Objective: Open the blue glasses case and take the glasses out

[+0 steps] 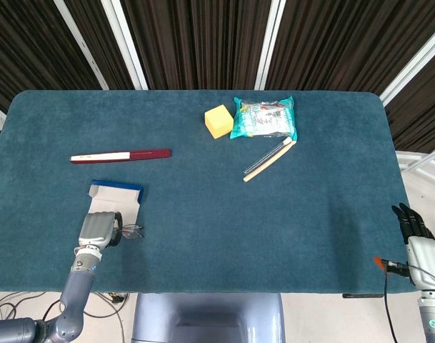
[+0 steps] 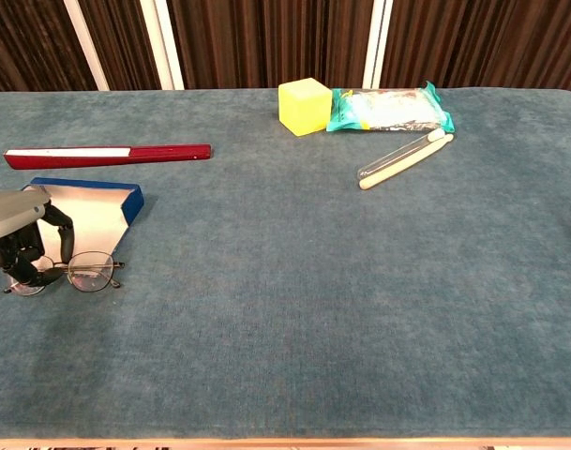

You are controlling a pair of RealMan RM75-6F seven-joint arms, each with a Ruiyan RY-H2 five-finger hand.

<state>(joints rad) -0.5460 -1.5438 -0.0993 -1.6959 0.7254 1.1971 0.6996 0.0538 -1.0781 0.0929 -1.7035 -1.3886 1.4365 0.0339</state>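
We saw the left hand point(image 2: 18, 246) fingers point(image 2: 62, 234) curled over the thin wire-framed glasses point(image 2: 88, 272); grip uncertain, so they could slip beside the open blue glasses case point(image 2: 93, 208).

Lighting even and fairly bright in both views, diffuse, seemingly from overhead. The worktop point(image 1: 203, 207) reads as flat teal pile with no hot spots; faint darker mottling in the nap toward the near edge in the chest view. Shadows short and soft: a thin dark rim under the yellow block point(image 2: 305, 106), a slight one beneath the left hand point(image 2: 18, 239). Small glare patches on the teal packet point(image 2: 388, 109), enough to wash out its print. Backdrop of dark slats stays underexposed. Focus sharp across the middle of both views. Head view bows the worktop's far corners slightly. Right hand point(image 1: 415, 225) sits well lit at the frame edge, detail clear.
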